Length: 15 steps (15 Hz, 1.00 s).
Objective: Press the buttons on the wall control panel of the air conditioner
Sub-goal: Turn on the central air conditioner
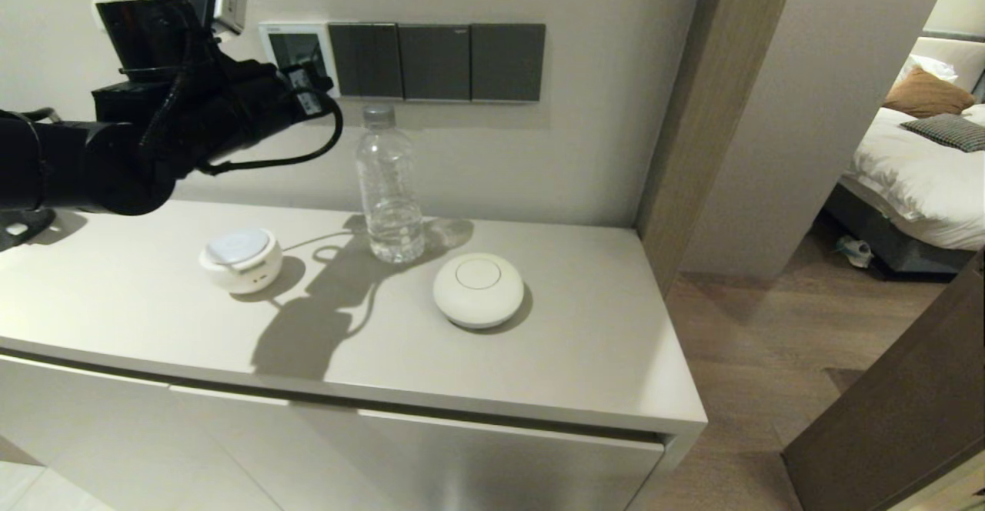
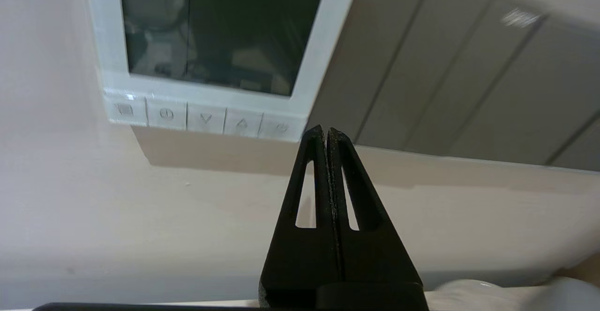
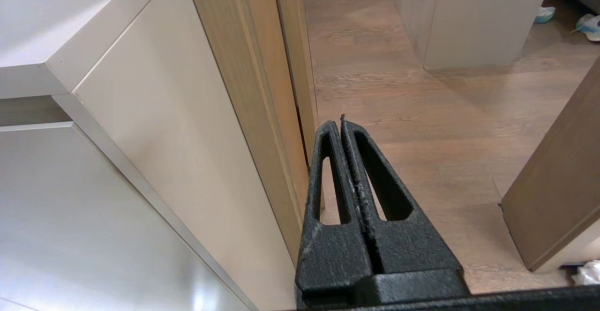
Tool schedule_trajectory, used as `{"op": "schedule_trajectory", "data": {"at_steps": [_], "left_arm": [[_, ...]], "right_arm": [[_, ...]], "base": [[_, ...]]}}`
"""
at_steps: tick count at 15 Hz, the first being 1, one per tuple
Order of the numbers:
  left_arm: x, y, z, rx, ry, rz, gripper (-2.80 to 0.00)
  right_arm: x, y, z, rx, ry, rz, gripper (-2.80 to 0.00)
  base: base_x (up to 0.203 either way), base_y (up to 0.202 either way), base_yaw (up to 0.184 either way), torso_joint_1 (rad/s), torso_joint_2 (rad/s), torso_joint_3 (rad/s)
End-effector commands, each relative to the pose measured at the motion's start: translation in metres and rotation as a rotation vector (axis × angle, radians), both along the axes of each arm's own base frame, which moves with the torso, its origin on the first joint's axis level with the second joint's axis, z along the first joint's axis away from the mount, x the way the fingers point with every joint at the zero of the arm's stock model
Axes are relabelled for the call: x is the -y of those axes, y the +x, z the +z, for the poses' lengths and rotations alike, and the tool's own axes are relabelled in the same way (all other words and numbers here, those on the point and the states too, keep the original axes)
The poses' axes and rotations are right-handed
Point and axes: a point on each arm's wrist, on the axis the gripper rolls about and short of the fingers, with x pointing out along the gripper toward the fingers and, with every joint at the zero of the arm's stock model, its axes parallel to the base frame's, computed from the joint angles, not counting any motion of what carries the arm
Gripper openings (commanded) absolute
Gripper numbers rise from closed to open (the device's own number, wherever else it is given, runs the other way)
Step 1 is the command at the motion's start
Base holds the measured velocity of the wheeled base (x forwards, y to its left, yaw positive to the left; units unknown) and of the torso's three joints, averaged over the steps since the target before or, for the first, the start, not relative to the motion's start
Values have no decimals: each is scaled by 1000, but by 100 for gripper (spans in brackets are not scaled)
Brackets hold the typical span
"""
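The white wall control panel [image 1: 271, 34] hangs on the wall at the back left, its screen dark; it fills the upper left part of the left wrist view [image 2: 323, 39]. A row of pale buttons [image 2: 206, 118] runs along its bottom edge. My left gripper [image 2: 325, 131] is shut and empty, its tips just below the panel's corner, beside the last button [image 2: 280, 127] of the row and close to the wall. In the head view the left arm [image 1: 192, 111] hides part of the panel. My right gripper [image 3: 341, 122] is shut and empty, hanging low beside the cabinet above the floor.
Three dark grey switch plates [image 1: 435, 62] sit right of the panel. On the cabinet top [image 1: 585, 349] stand a clear water bottle [image 1: 389, 185], a small white round device [image 1: 242, 258] and a white puck-shaped device [image 1: 478, 289]. A wooden door frame [image 1: 696, 111] stands at the right.
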Motion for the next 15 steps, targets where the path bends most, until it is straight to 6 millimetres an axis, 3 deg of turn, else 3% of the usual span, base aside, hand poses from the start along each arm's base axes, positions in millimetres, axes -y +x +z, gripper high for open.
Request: {"op": "schedule_trajectory", "data": {"at_steps": [1,15], "left_arm": [[2,9,-9,-14,3,0,-280],[-5,20,-15,-25,10,52,-280]], "right_arm": [[0,0,-1,-3,0,0,-280],[0,0,-1,-3,0,0,-280]], "base": [[0,0,0,0,0,0],[0,0,0,0,0,0]]}}
